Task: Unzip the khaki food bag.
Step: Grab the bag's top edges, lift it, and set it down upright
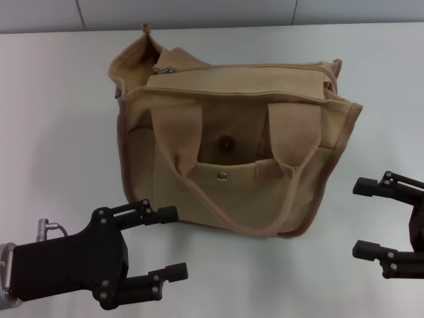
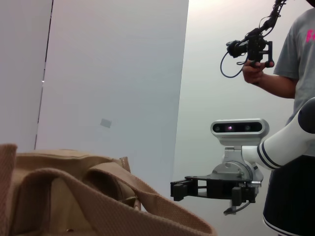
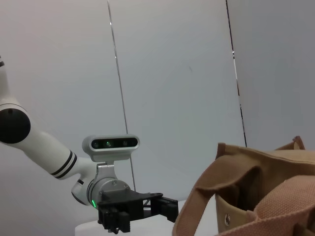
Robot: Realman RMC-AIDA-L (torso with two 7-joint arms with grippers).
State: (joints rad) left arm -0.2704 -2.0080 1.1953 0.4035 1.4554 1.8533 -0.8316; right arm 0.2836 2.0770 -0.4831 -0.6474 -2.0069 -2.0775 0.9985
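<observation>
Khaki food bag (image 1: 232, 152) upright, zipper (image 1: 169, 69) partly open — contents hidden.

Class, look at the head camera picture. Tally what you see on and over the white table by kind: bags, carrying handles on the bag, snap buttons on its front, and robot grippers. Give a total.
Boxy tan canvas food bag: 1
Wide tan webbing handle: 1
Round snap buttons, one dark, one silver metal: 2
Black robot grippers, jaws open, left and right: 2
Total: 6
</observation>
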